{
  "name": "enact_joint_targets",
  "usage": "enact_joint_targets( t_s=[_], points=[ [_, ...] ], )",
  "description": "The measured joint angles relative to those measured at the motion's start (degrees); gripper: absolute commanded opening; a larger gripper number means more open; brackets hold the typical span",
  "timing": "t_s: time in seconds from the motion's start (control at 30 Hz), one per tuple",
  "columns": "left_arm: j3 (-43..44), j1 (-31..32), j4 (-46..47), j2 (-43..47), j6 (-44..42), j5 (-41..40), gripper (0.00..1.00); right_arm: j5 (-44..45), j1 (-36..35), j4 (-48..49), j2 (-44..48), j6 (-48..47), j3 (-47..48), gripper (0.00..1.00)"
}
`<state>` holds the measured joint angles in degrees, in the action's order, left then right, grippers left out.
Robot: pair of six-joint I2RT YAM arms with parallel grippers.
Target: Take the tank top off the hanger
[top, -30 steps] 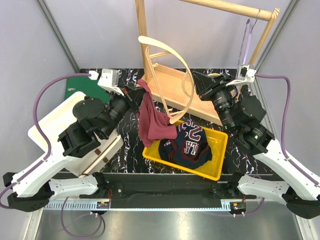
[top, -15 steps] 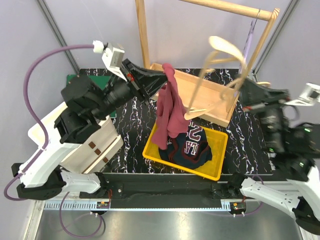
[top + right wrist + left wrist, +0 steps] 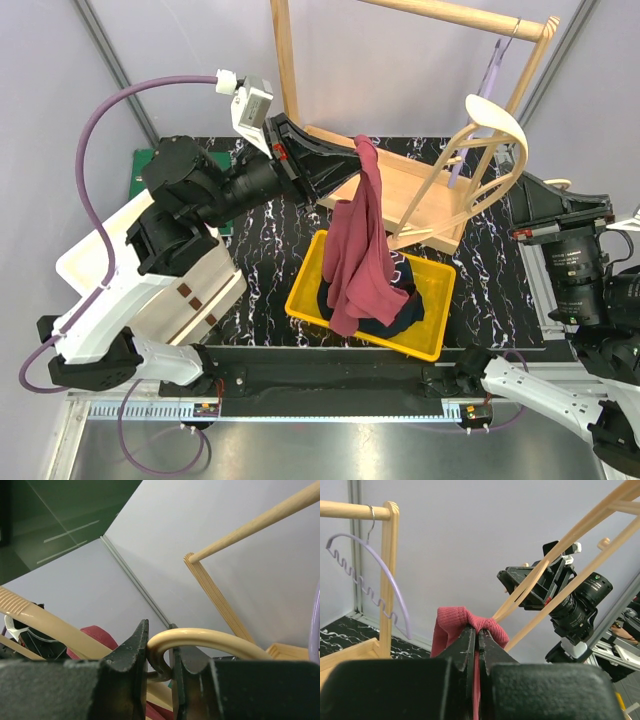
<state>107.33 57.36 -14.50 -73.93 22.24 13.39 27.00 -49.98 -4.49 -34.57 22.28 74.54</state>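
My left gripper [image 3: 352, 160] is shut on the top strap of the red tank top [image 3: 362, 250] and holds it high, so the cloth hangs down into the yellow bin [image 3: 432, 330]. The strap bunches over the fingertips in the left wrist view [image 3: 470, 622]. My right gripper [image 3: 515, 195] is shut on the cream hanger [image 3: 480, 165], held raised at the right and apart from the top. The hanger's curved end sits between the jaws in the right wrist view [image 3: 200, 639].
A wooden clothes rack [image 3: 420, 190] stands at the back with a purple hanger [image 3: 490, 75] on its rail. A dark printed garment [image 3: 400, 300] lies in the bin. A white box [image 3: 150, 270] and a green board [image 3: 140, 165] sit at the left.
My left gripper has carried the tank top up and to the right, over the bin. My right gripper has swung the hanger up and away to the right, off the top.
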Motion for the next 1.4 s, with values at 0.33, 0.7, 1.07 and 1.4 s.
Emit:
enact_joint_targets(
  t_s=[0.33,0.7,1.07,1.4],
  points=[
    [0.9,0.0,0.0,1.2,0.9,1.5,0.00,0.0,0.0,-1.2,0.0,0.0,-0.2,0.00],
    [0.3,0.0,0.8,5.0,0.5,0.5,0.00,0.0,0.0,-1.4,0.0,0.0,-1.0,0.00],
    [-8.5,-1.8,-0.5,-1.7,-0.8,-3.3,0.00,-0.1,0.0,-1.4,0.1,0.6,-1.9,0.00],
    [-13.1,-3.8,-0.6,-5.6,0.7,-2.6,0.00,0.1,0.0,-1.9,1.9,0.7,-2.3,0.00]
  ],
)
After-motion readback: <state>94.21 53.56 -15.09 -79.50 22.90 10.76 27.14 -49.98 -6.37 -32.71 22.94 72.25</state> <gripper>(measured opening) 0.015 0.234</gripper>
